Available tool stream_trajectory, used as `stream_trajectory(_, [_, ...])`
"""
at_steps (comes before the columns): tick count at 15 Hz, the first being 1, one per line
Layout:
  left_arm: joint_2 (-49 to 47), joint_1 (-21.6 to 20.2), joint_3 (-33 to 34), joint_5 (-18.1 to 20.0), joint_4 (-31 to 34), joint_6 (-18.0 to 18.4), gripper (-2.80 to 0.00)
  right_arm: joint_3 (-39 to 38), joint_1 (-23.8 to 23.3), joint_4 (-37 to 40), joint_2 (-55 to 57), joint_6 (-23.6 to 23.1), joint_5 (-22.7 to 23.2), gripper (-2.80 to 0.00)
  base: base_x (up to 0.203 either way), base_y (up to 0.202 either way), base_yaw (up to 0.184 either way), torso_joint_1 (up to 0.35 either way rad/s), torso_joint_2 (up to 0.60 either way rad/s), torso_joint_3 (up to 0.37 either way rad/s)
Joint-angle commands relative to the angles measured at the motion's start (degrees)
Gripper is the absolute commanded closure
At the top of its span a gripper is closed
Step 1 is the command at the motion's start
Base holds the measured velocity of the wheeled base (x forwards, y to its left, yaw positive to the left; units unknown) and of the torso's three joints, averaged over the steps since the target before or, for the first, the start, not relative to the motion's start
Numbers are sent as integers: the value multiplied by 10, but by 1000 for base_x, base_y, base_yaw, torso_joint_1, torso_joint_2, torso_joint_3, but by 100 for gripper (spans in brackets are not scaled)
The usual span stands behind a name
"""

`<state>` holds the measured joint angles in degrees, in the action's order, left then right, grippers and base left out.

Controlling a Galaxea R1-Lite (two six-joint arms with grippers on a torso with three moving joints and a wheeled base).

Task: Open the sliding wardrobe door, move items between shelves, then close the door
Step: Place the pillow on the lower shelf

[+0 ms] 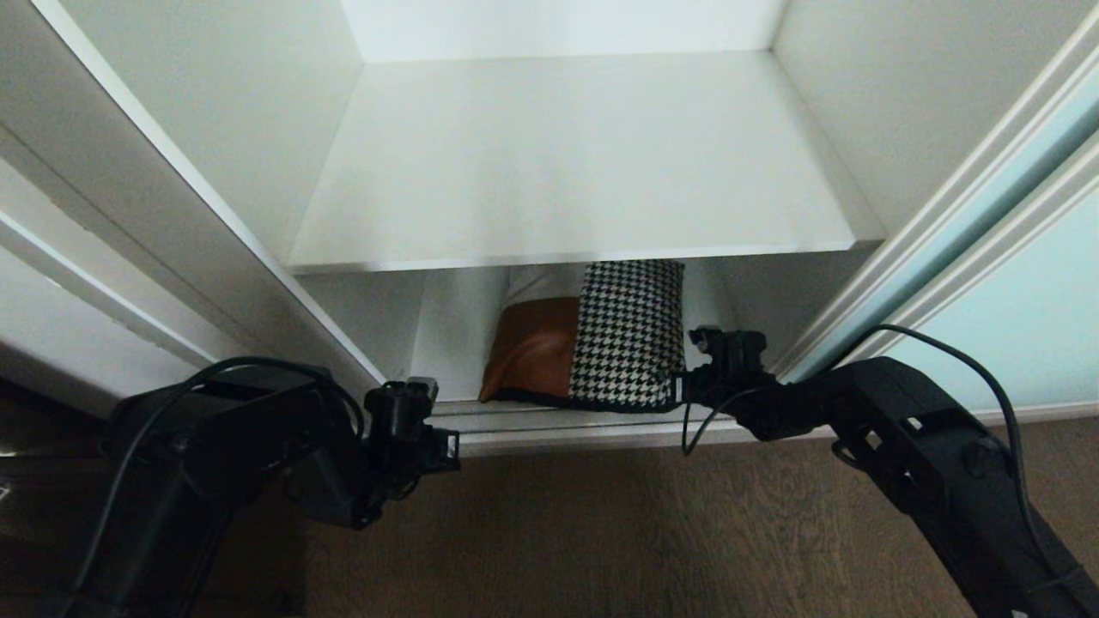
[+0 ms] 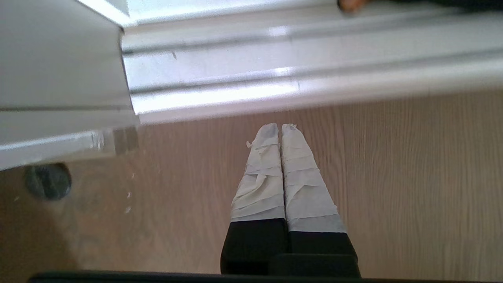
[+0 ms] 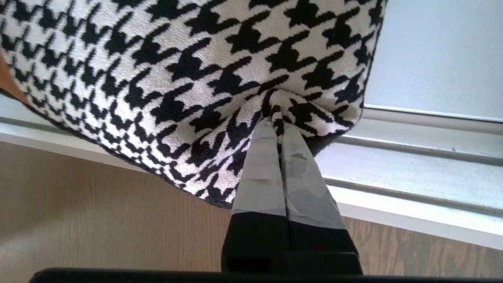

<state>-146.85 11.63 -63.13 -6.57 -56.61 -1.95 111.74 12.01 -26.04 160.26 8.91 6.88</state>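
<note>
The houndstooth cushion point(image 1: 627, 335) with its tan-orange patch stands in the bottom compartment, under the white shelf point(image 1: 567, 172). My right gripper point(image 1: 683, 388) is at its lower right corner. In the right wrist view the right gripper point(image 3: 278, 122) is shut on a puckered fold of the cushion point(image 3: 196, 59), whose lower edge overhangs the door track point(image 3: 412, 169). My left gripper point(image 1: 410, 412) hangs low at the wardrobe's left front. In its own view the left gripper point(image 2: 279, 126) is shut on nothing above the wood floor. The aqua sliding wardrobe door point(image 1: 1030, 326) stands slid aside on the right.
The white wardrobe side panel point(image 1: 172, 215) runs close beside my left arm. The silvery bottom track point(image 2: 275, 67) crosses in front of both grippers. Brown wood floor point(image 1: 601, 532) lies before the wardrobe. A dark round foot point(image 2: 48, 181) sits under the left panel.
</note>
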Motion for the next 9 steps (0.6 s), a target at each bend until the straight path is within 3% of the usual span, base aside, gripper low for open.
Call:
stream_trajectory(1, [-41, -2, -10, -2, -43, -9, 0, 0, 0, -2, 5, 0, 0, 0, 0, 0, 0, 0, 0, 0])
stream_trajectory(3, [-53, -4, -20, -2, -76, -8, 0, 1, 0, -2, 4, -1, 0, 0, 0, 0, 0, 0, 0, 0])
stream_trajectory(6, [-33, 29, 42, 4, -117, -1, 0, 1, 0, -2, 9, 1, 0, 0, 0, 0, 0, 0, 0, 0])
stream_trajectory(8, [-29, 56, 16, 4, -82, 4, 0, 1, 0, -2, 10, 1, 0, 0, 0, 0, 0, 0, 0, 0])
stream_trajectory(9, [-26, 59, -7, 3, -14, 5, 0, 1, 0, -2, 11, 1, 1, 0, 0, 0, 0, 0, 0, 0])
